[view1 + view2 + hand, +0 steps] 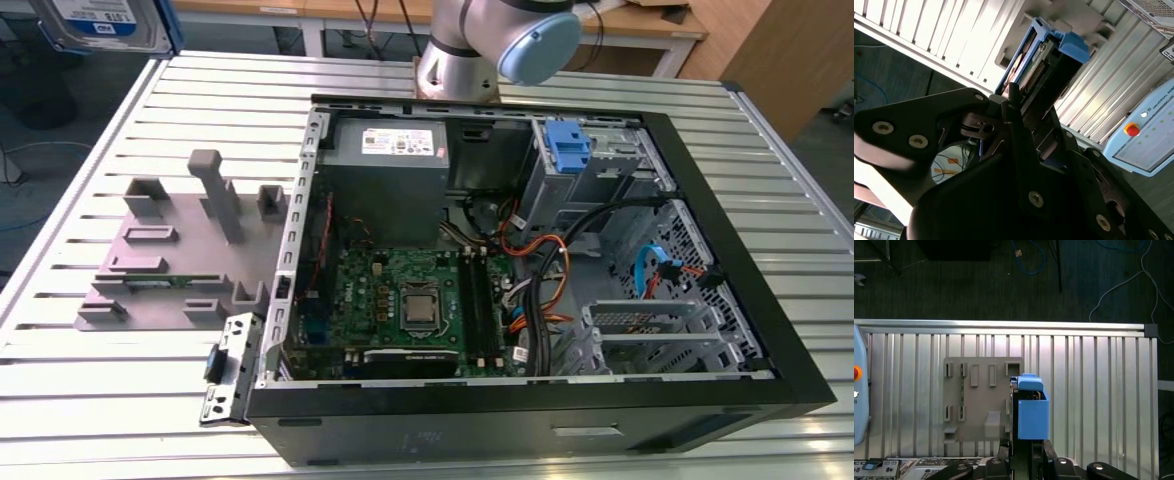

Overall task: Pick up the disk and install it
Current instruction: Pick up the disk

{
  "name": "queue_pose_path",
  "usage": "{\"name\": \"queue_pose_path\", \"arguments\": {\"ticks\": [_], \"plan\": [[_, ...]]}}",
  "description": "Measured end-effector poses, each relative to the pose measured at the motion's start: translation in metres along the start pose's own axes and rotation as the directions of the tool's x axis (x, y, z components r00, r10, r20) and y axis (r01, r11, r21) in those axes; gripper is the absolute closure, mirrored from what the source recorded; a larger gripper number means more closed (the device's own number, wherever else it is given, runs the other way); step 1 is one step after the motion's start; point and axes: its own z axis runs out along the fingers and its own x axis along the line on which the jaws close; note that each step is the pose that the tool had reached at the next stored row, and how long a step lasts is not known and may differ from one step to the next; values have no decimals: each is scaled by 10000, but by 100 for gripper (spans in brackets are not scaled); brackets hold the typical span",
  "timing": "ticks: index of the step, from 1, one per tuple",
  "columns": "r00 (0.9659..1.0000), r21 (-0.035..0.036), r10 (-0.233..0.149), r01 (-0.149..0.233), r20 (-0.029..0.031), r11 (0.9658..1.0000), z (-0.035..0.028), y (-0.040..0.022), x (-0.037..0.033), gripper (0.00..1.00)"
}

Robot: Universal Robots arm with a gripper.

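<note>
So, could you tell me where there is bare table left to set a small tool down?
The table is bare at the exterior view's lower left, between the grey fixture plate and the table edge, and in the strip on the exterior view's right of the computer case. Inside the case, cables and the motherboard crowd it.

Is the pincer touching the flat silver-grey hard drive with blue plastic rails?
Touching. In the second wrist view the pincer clamps the silver-grey hard drive, with no gap between them.
</note>
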Motion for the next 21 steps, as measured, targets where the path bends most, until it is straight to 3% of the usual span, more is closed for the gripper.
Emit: {"name": "queue_pose_path", "arguments": {"ticks": [10, 21], "plan": [[10000, -1, 0, 0, 0, 10000, -2, -97, -1, 65], [10000, 0, 0, 0, 0, 10000, -3, -154, -2, 65]]}}
